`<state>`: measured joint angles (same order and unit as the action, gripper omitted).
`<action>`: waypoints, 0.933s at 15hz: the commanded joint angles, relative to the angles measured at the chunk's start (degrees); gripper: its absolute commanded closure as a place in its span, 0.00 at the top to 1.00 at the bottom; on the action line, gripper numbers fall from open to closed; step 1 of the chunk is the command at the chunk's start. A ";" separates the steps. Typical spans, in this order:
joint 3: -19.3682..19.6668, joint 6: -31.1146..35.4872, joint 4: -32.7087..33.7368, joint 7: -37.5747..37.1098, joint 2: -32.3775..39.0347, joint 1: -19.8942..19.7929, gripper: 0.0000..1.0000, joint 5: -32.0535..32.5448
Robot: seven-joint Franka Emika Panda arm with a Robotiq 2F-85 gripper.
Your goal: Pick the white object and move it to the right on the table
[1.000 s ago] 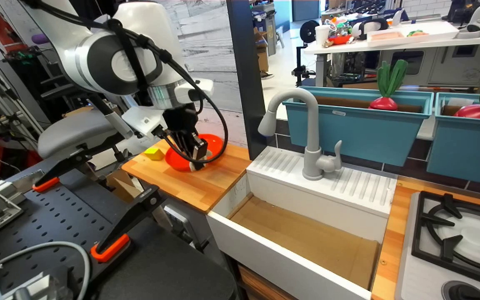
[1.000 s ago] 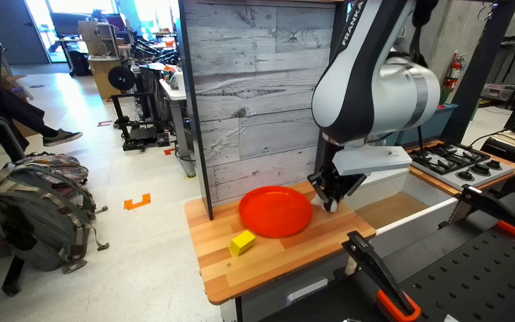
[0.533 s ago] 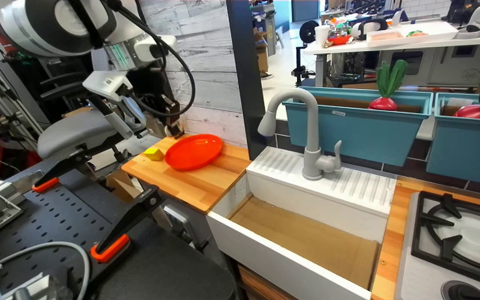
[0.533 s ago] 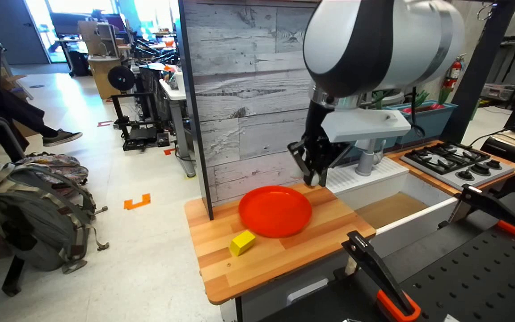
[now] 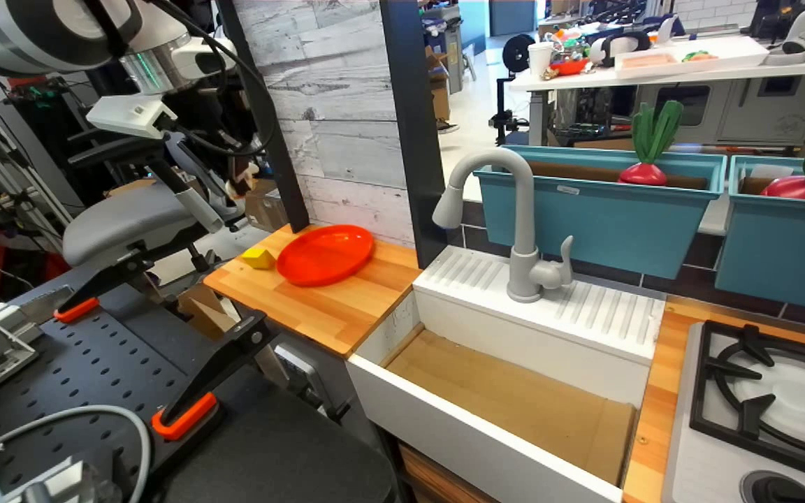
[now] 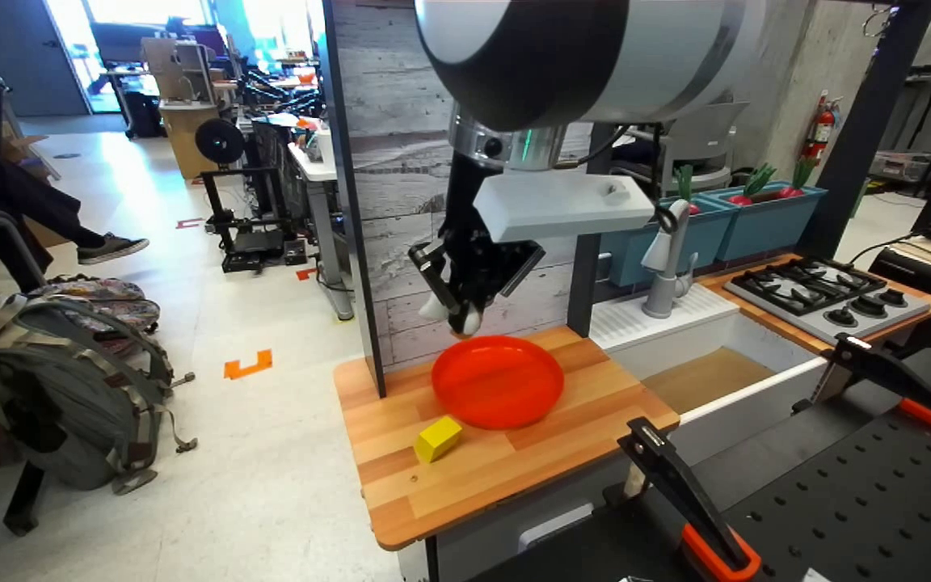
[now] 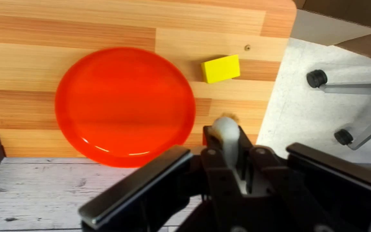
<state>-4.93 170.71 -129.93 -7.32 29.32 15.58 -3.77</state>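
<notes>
The white object (image 7: 229, 129) is a small cream-white rounded lump with a brownish patch, held between the fingertips of my gripper (image 7: 225, 137). In an exterior view my gripper (image 6: 457, 315) is raised in front of the grey plank wall, and white parts of the object (image 6: 472, 321) stick out at its fingers. In an exterior view the gripper (image 5: 238, 183) is dark and partly lost against the background. The wooden table (image 6: 530, 477) lies below. The red-orange plate (image 6: 498, 382) lies on it. The yellow piece (image 6: 438, 439) sits beside the plate, also seen in the wrist view (image 7: 221, 69).
The plank wall (image 6: 482, 186) stands along the table's back edge, with dark posts (image 5: 409, 133) at its ends. The white sink unit (image 5: 486, 447) with a grey faucet (image 5: 525, 230) adjoins the table. Black clamps with orange grips (image 6: 692, 501) stand near the table's front edge.
My gripper has risen from low over the table on the plate's sink side. It has moved away from the sink with the white object. The plate and yellow piece have not moved.
</notes>
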 commanded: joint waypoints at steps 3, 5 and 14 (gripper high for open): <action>-0.48 -2.95 9.66 -0.78 7.67 1.50 0.04 0.88; 0.54 -3.87 13.27 -1.49 10.78 2.70 0.04 1.15; 4.54 -10.43 26.88 -4.29 23.15 6.21 0.04 2.19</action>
<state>-2.44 162.98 -108.42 -9.02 48.55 19.77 -3.50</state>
